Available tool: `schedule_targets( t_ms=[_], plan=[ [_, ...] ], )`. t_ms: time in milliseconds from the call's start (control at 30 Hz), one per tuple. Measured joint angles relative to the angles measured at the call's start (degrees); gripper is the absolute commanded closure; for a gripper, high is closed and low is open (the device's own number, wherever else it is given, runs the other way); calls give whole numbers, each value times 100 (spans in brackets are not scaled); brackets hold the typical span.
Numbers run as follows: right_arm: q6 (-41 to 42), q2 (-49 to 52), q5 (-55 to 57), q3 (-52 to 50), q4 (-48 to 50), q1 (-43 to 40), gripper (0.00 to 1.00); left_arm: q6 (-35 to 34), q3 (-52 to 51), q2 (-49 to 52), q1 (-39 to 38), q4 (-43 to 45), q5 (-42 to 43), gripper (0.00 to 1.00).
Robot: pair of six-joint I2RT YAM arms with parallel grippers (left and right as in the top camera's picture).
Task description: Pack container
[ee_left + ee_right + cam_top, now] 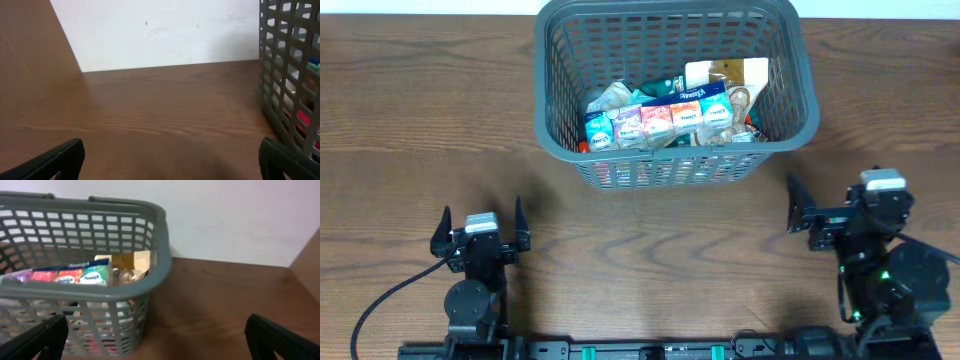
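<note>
The container (550,120) is a large dark grey lattice basket at the back middle of the table. Several packaged goods (660,115) lie inside it, among them a row of small colourful packs and a tan packet. My left gripper (480,222) is open and empty near the front left, well short of the basket. My right gripper (825,208) is open and empty at the front right, below the basket's right corner. The basket's wall shows at the right of the left wrist view (287,75) and fills the left of the right wrist view (150,280).
A brown wooden table (650,260) lies under everything. A white wall (165,30) stands behind the table's far edge. Both arm bases sit at the table's front edge.
</note>
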Motion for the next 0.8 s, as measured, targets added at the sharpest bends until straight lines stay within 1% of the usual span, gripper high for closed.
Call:
schedule_targets(
  t_ms=[233,600,800],
  plan=[
    [-52,-341,-245,-743,422,0,1,-2,0,0,0,0,0,1],
    [0,-1314,-330,-2070,942,0,1,-2,0,0,0,0,2,1],
    [35,-1685,-332,-2688,1202,0,1,-2,0,0,0,-2,0,1]
  ],
)
